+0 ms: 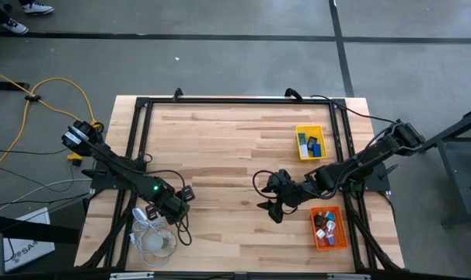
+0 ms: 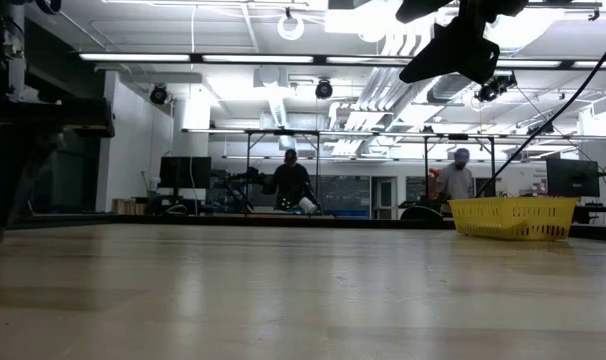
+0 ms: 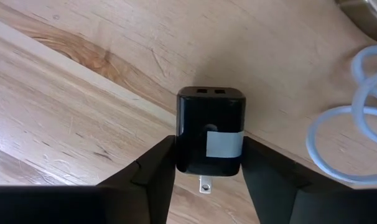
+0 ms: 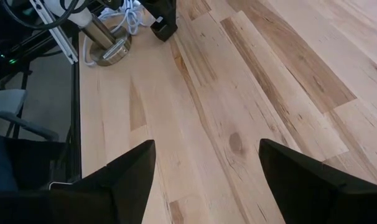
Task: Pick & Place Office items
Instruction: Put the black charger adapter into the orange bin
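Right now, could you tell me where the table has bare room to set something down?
The wood between the left gripper and the yellow tray is bare. It is crowded by the black charger and white cord, and around the right gripper beside the orange tray.

1. Bare wooden table (image 1: 220,148) spans the wide middle, open for passage.
2. Yellow tray (image 1: 310,141) and orange tray (image 1: 329,227) block the right side.
3. Coiled white cord (image 1: 146,233) clutters the near-left corner.

Both arms are matte black jointed links with black cables looped along them. The left arm (image 1: 119,165) has a small green light glowing.
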### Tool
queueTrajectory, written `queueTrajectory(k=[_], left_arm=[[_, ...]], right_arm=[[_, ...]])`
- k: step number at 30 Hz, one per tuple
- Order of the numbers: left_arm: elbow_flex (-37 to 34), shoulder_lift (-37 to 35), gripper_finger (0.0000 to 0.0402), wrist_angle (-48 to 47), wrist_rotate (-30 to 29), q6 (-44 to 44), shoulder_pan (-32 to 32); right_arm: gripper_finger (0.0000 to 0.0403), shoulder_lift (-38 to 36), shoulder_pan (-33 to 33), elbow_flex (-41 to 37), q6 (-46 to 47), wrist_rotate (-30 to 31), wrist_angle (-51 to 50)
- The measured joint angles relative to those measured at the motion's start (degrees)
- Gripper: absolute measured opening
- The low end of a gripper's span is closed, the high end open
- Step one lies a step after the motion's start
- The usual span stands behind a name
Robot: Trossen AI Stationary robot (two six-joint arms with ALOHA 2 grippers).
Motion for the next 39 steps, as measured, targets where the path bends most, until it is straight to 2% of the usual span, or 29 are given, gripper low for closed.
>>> queueTrajectory(k=[5, 18, 25, 32, 39], left_arm=[[0.0, 0.0, 0.0151, 0.0, 0.0, 0.0, 0.0], [0.0, -0.5, 0.0149, 2.1, -0.1, -0.5, 0.2], [2.5, -1.7, 0.0148, 2.2, -0.4, -1.0, 4.0], [7.7, -1.7, 0.0148, 1.9, -6.6, -1.1, 8.5], [12.9, -1.7, 0.0148, 4.2, -11.8, -6.6, 12.8]], right_arm=[[0.0274, 0.0, 0.0, 0.0, 0.0, 0.0, 0.0], [0.0274, 0.0, 0.0, 0.0, 0.0, 0.0, 0.0], [0.0274, 0.0, 0.0, 0.0, 0.0, 0.0, 0.0], [0.0274, 0.0, 0.0, 0.0, 0.0, 0.0, 0.0], [0.0274, 0.0, 0.0, 0.0, 0.0, 0.0, 0.0]])
